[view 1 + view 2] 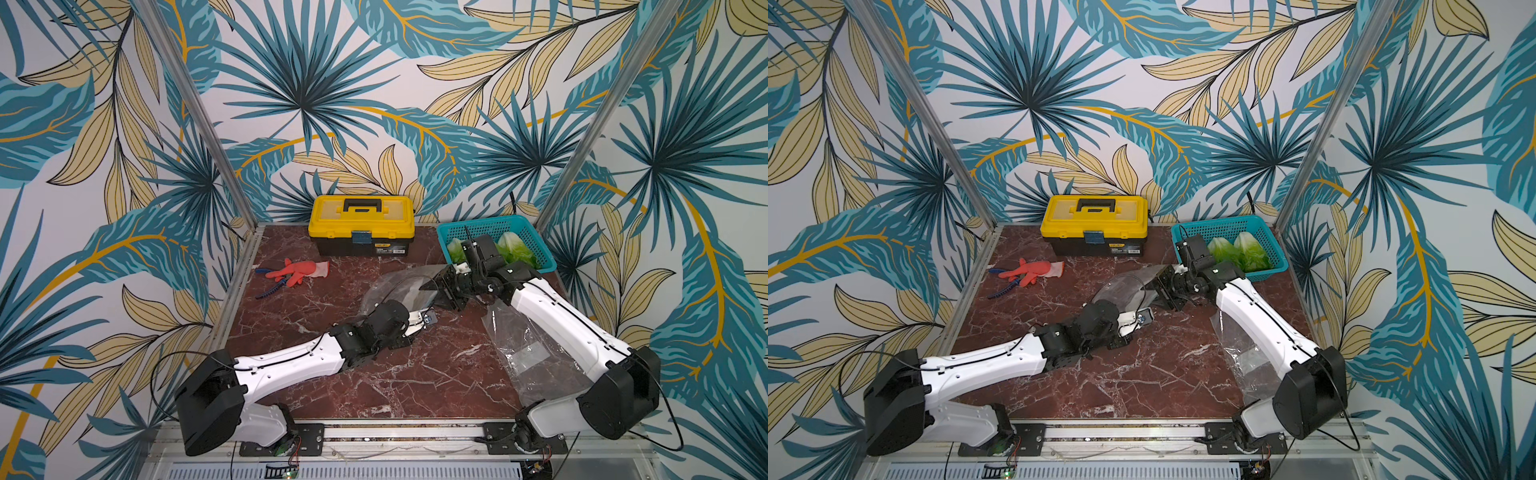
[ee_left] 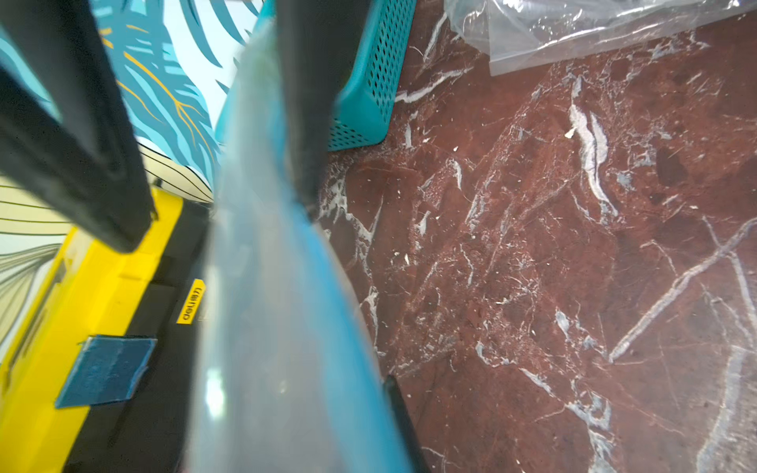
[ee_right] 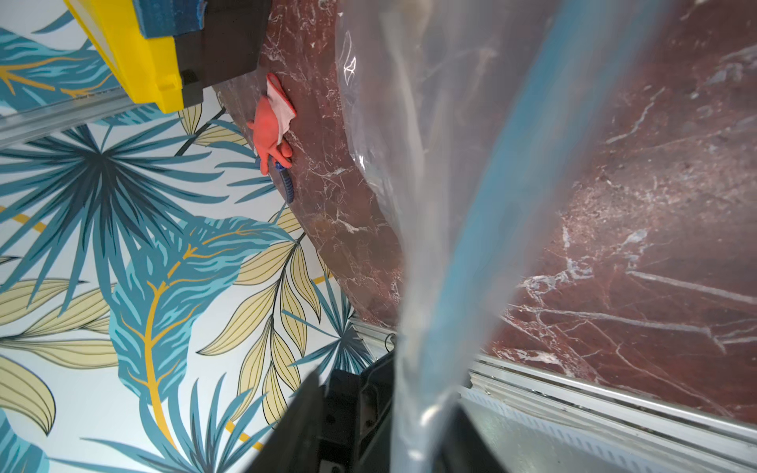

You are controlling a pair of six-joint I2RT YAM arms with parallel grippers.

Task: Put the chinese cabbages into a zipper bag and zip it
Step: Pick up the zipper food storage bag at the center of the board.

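Top views: one yellow-and-black toolbox (image 1: 361, 226) sits at the back of the counter (image 1: 374, 374). Beside it is one teal basket (image 1: 545, 266) holding the chinese cabbages (image 1: 1250, 251). Two heads show; the right arm covers the rest. One orange glove (image 1: 299, 270) lies over blue-handled pliers (image 1: 270, 287).

Two clear bags: the zipper bag (image 1: 399, 291) is held up between both tools, and a spare bag (image 1: 536, 353) lies flat under the right arm. The left tool (image 1: 422, 313) is clamped on the zipper bag.

Left wrist: the right tool (image 2: 215, 221) has its fingers apart, with the bag edge along one. The toolbox sticker (image 2: 190, 301) reads "deli".

Right wrist: bag film (image 3: 450, 245) hides much of the counter.
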